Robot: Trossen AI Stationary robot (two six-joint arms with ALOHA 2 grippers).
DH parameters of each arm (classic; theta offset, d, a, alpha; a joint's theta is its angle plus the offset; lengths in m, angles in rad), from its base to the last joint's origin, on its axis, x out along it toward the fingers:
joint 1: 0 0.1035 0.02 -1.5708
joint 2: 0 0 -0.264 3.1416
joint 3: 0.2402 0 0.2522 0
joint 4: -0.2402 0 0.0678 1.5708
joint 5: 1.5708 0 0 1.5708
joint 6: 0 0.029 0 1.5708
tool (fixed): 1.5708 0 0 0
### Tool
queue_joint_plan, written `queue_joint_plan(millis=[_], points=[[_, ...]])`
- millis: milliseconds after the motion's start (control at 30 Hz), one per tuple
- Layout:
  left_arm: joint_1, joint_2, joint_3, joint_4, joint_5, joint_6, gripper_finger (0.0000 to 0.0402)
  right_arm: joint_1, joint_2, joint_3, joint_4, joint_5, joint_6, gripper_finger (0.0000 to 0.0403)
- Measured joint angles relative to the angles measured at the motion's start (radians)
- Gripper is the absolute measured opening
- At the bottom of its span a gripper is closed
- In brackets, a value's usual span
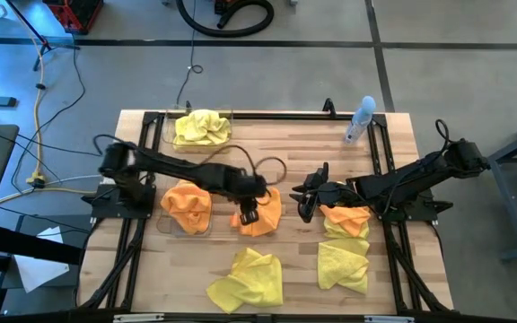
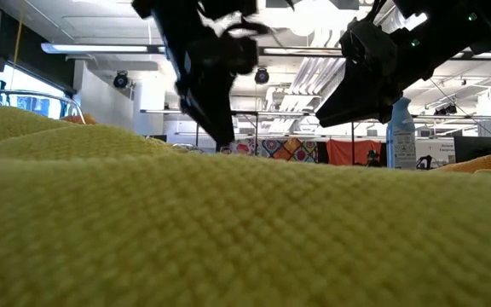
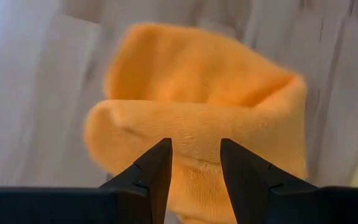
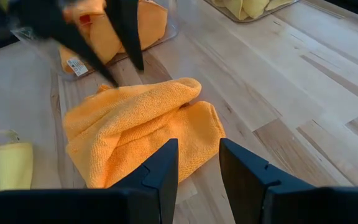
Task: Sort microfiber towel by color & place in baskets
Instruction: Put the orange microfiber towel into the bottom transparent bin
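Here the left gripper (image 1: 247,215) is hovering with jaws parted over an orange towel (image 1: 266,213) lying on the table beside the basket (image 1: 185,224) of orange towels, while the right gripper (image 1: 305,199), jaws also apart and empty, is waiting nearby.

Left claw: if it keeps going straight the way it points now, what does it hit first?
Most likely the loose orange towel lying on the table. The left claw is open above it, fingers framing its folded edge. How big the gap is, I can't tell.
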Motion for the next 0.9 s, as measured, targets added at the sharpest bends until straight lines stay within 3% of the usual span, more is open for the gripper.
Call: queue_joint_plan(millis=[267,433,533,667,900], points=[[-0.052,0.172,0.076,-0.025,-0.004,0.341,0.0126,0.0,0.0,0.0,-0.001,0.0,-0.002,0.011],[-0.078,0.252,0.093,-0.025,-0.063,0.458,0.0121,0.0,0.0,0.0,0.0,0.0,-0.002,0.011],[-0.09,0.278,0.094,-0.035,-0.091,0.449,0.0089,0.0,0.0,0.0,-0.001,0.0,0.0,0.011],[-0.113,0.262,0.109,-0.103,-0.146,0.376,0.0015,0.0,0.0,0.0,-0.002,0.0,0.0,0.011],[-0.152,0.08,0.107,-0.212,-0.207,0.286,0.0003,0.0,0.0,0.0,-0.008,0.0,0.0,0.011]])
